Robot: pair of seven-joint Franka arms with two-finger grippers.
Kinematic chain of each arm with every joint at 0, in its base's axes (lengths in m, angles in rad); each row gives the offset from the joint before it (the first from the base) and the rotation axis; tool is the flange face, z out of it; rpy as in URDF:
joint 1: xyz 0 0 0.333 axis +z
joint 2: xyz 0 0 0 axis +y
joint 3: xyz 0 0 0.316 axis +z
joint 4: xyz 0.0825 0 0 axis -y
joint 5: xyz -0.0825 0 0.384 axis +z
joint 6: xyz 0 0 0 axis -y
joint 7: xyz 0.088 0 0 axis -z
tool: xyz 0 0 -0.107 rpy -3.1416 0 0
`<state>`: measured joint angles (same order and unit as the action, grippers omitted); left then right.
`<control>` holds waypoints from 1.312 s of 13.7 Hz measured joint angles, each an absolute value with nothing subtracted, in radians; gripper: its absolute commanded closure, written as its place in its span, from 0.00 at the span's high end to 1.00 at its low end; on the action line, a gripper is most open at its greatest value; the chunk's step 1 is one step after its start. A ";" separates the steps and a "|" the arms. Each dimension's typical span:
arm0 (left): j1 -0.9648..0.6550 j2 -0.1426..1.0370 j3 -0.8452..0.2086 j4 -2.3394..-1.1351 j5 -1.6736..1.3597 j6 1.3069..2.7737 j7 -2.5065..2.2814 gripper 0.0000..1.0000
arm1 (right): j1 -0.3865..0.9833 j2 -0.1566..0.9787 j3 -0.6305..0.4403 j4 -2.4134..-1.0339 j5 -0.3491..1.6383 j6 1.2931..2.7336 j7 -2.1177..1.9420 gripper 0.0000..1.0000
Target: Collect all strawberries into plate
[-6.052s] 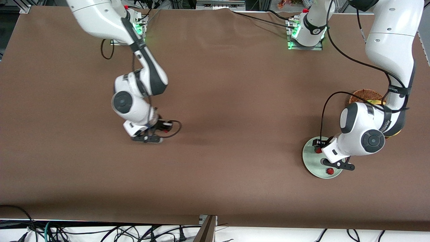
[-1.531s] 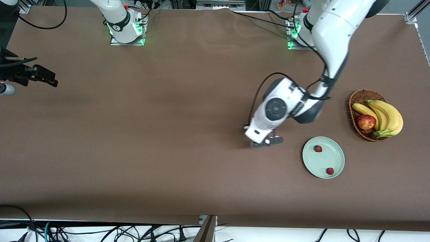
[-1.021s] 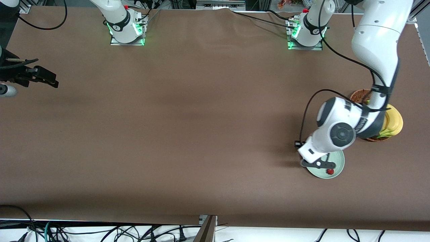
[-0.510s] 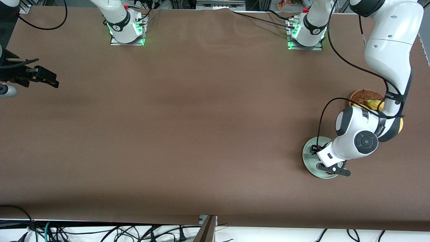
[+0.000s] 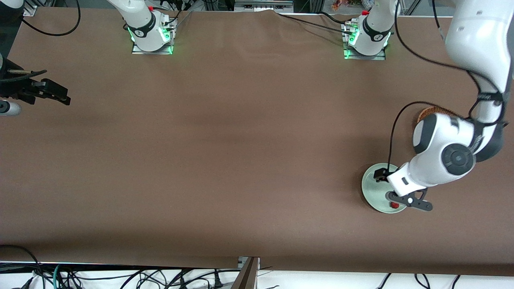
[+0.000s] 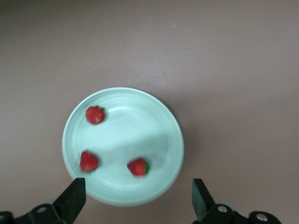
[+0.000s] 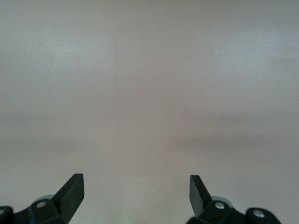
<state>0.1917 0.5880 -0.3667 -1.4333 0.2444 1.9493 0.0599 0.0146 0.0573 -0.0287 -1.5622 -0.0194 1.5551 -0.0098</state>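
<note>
Plate (image 5: pixel 371 188), pale mint green, sits toward the left arm's end of the table, the thing nearest the front camera. Left wrist view shows the plate (image 6: pixel 122 145) whole, with all three strawberries on it: one (image 6: pixel 95 115) close to the rim, a second (image 6: pixel 88 161) also by the rim, a third (image 6: pixel 138 166) more toward the middle. They lie apart from each other, none touching. Front view shows only one strawberry (image 5: pixel 394 205), by the plate's near edge; the arm's wrist covers the others.

Left gripper (image 5: pixel 409 201) hangs over the plate, above its near edge. Left gripper (image 6: pixel 138 203) in its own wrist view: fingers spread wide, nothing between them, clear of the berries below.

Wicker basket (image 5: pixel 427 111), farther from the front camera than the plate, at the same end of the table. Only a piece of its rim shows past the left arm; contents hidden.

Right gripper (image 5: pixel 42 91) waits at the right arm's end of the table, over bare brown cloth. Right gripper (image 7: pixel 135 196) in its wrist view: fingers wide apart, empty, plain table surface under them.
</note>
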 measured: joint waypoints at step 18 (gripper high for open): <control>-0.033 0.017 -0.025 -1.561 0.024 1.546 0.003 1.00 | 0.015 0.058 -0.025 -1.560 -0.019 1.555 -0.013 1.00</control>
<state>-0.0329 0.0170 -0.0248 -1.5605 0.0242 1.5457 0.0027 0.0150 0.0584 -0.0248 -1.5595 -0.0194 1.5551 -0.0125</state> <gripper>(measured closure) 0.000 0.000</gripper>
